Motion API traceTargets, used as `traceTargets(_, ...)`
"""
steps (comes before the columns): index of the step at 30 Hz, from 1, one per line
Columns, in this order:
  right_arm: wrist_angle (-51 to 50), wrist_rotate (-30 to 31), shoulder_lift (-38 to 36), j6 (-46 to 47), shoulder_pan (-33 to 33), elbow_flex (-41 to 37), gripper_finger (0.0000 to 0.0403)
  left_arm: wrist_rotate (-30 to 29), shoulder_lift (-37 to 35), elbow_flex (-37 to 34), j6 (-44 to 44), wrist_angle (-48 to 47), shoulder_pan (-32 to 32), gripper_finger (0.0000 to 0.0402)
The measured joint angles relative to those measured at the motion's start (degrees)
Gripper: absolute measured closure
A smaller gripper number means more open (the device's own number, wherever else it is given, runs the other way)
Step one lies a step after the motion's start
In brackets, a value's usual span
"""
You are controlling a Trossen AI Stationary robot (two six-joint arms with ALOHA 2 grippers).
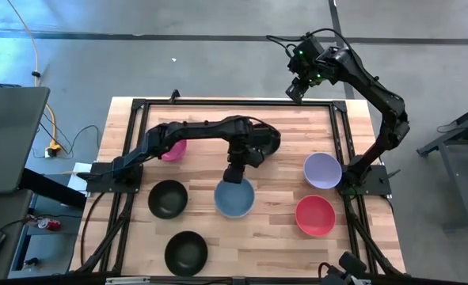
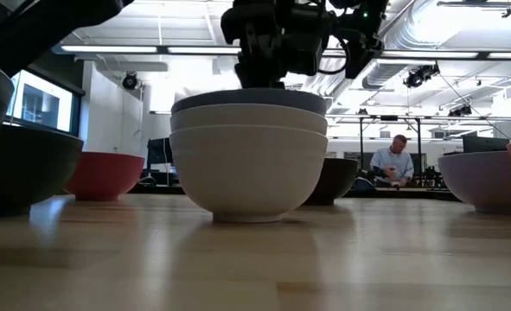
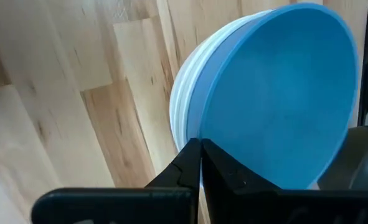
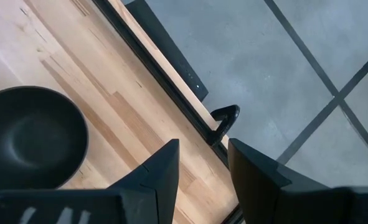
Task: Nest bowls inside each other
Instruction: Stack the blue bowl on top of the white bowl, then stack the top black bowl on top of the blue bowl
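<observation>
The blue bowl [image 1: 234, 199] sits nested in two white bowls [image 2: 248, 164], whose foot rests on the table near its middle. My left gripper [image 1: 234, 179] reaches over from the left and is shut on the blue bowl. The magenta bowl [image 1: 174, 151] and one black bowl [image 1: 265, 142] lie partly hidden under the left arm. Two more black bowls [image 1: 168, 199] [image 1: 186, 253] sit near left. The lavender bowl [image 1: 322, 170] and the red bowl [image 1: 315, 215] sit at the right. My right gripper [image 1: 295, 92] hovers open over the far edge and touches nothing. My left gripper [image 3: 200, 144] pinches the blue bowl's rim [image 3: 203, 124] on its far side, one finger inside the bowl and one outside, against the white bowls' rims [image 3: 179, 118]. The fingers come from above, pointing down. The blue bowl sits upright inside the white bowls.
A black metal frame [image 1: 218, 103] borders the wooden table top. The right wrist view shows a black bowl [image 4: 28, 140] below the right gripper [image 4: 202, 149] and the frame's far rail [image 4: 171, 87]. Bare wood lies between the bowl stack and the red bowl. A person [image 2: 392, 162] sits far behind.
</observation>
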Motion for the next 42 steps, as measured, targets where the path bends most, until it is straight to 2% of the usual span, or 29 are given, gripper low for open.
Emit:
traceTargets(4,0.1,0.0,0.0,-1.0,0.0,0.0,0.0274,-0.4,-0.1,0.0,0.4,0.0,0.1,0.0399)
traceTargets(7,0.6,0.0,0.0,-1.0,0.0,0.0,0.0274,-0.4,-0.6,0.5,0.4,-0.4,0.4,0.0384)
traceTargets(13,1.6,-2.2,0.0,-0.9,0.0,0.0,0.0274,-0.4,-1.2,6.5,0.6,-0.5,0.5,0.0312)
traceTargets(18,1.3,-5.3,0.0,-0.6,0.0,0.0,0.0274,-1.1,-4.4,6.5,2.4,1.3,0.7,0.0245)
traceTargets(22,-0.3,-11.5,0.0,-0.3,0.0,0.0,0.0274,-5.1,-9.9,6.5,3.4,-2.6,2.4,0.0214)
traceTargets(25,-1.9,-18.7,0.1,2.9,0.0,0.0,0.0274,-7.7,-14.4,6.5,2.9,-4.2,3.9,0.0207)
traceTargets(27,-3.7,-21.4,0.6,5.8,0.6,0.0,0.0274,-8.0,-17.8,6.5,2.2,-4.1,5.3,0.0207)
traceTargets(30,-7.6,-21.1,2.1,10.0,1.4,0.0,0.0274,-9.9,-23.2,6.6,1.3,-4.1,7.1,0.0208)
traceTargets(34,-10.6,-20.8,5.1,12.2,1.7,0.0,0.0274,-16.7,-29.3,6.5,-0.7,-4.1,9.0,0.0207)
traceTargets(37,-9.9,-20.4,7.6,12.2,1.9,-0.1,0.0274,-20.5,-33.5,6.5,-2.5,-4.1,10.2,0.0207)
traceTargets(42,-7.4,-18.2,12.0,11.0,3.9,-0.1,0.0274,-23.0,-39.6,6.1,-4.2,-4.1,11.7,0.0207)
